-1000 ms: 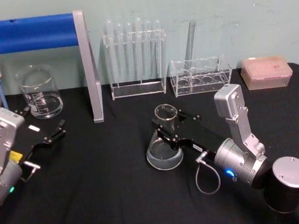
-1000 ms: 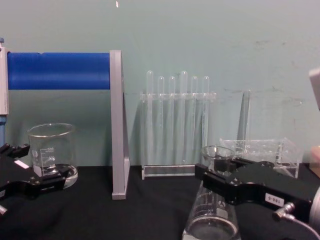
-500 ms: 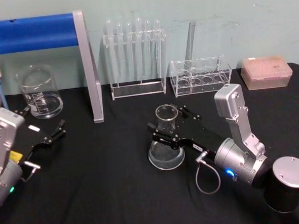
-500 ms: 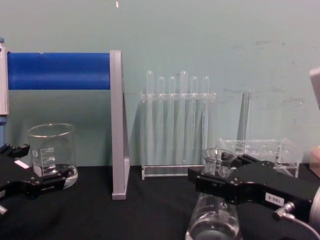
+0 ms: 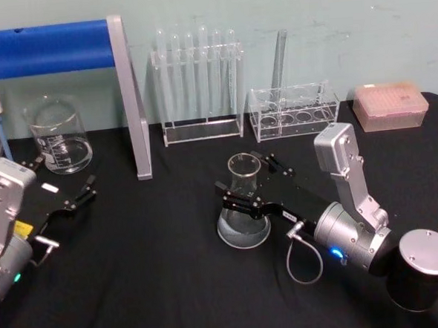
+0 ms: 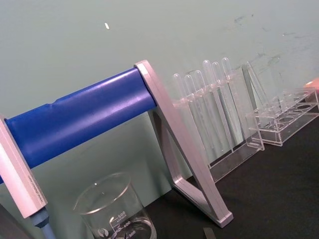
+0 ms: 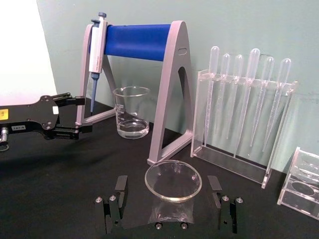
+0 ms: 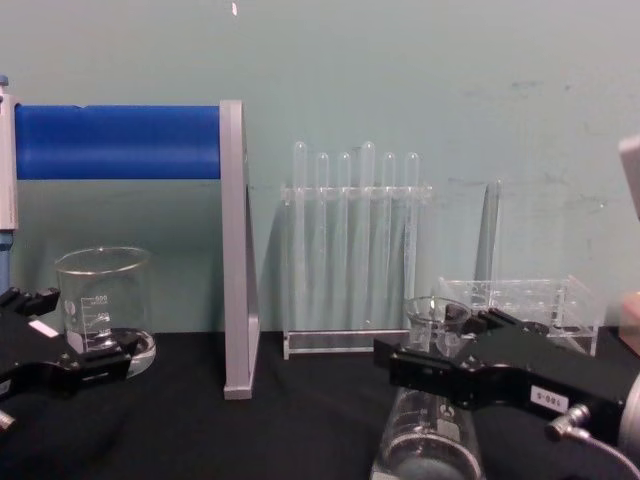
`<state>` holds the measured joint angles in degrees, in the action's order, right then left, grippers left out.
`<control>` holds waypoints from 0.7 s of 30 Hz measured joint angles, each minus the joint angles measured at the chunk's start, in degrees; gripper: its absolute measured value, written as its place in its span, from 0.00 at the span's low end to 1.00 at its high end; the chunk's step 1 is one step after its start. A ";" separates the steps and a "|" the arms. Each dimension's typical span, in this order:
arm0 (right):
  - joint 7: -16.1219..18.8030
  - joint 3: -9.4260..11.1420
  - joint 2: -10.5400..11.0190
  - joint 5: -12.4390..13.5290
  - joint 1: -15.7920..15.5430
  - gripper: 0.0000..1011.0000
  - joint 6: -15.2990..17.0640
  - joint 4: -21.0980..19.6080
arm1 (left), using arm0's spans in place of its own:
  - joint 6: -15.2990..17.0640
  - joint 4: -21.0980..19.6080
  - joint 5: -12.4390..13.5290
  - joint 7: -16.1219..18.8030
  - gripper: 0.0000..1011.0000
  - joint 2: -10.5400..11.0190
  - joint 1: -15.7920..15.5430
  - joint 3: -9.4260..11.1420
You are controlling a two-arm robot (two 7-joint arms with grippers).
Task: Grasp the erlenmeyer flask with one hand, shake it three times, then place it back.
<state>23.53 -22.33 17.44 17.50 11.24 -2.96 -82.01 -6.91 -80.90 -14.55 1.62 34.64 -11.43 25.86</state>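
Right gripper astride the flask neck, not clamped

I see the right gripper [image 5: 254, 185] spread wide, empty, one finger either side of the erlenmeyer flask [image 5: 242, 209] standing mid-table [image 5: 152, 287]. I judge this the place-back step; next I'd retreat straight. My left gripper [image 5: 63, 197] is parked, open, near the beaker [image 5: 57, 135].

A blue-barred grey stand [image 5: 130, 102], clear erlenmeyer flask [image 5: 242, 207] and pink box [image 5: 390, 105] meet black table [image 5: 158, 264].

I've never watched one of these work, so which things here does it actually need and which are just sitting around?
In use: the flask; the right tool, open around its neck.

Sitting around: the left tool, beaker, test tube rack, blue stand, pipette, pink box.
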 joint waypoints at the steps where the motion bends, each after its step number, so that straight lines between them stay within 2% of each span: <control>1: 0.00 0.00 0.00 0.00 0.00 0.99 0.00 0.00 | 0.00 0.00 0.00 0.00 0.99 0.00 0.00 0.00; 5: -0.02 0.10 0.57 0.06 -0.39 0.99 1.23 -0.60 | 0.00 0.00 0.00 0.00 0.99 0.00 0.00 0.00; 9: 0.09 0.70 2.15 0.71 -1.69 0.99 2.93 -2.55 | 0.00 0.00 0.00 0.00 0.99 0.00 0.00 0.00; 21: 2.26 3.53 8.29 4.07 -6.76 0.99 4.28 -8.74 | 0.00 0.00 0.00 0.00 0.99 0.00 0.00 0.00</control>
<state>25.79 -18.80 25.74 21.57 4.48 1.33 -90.75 -6.91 -80.90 -14.55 1.62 34.64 -11.43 25.86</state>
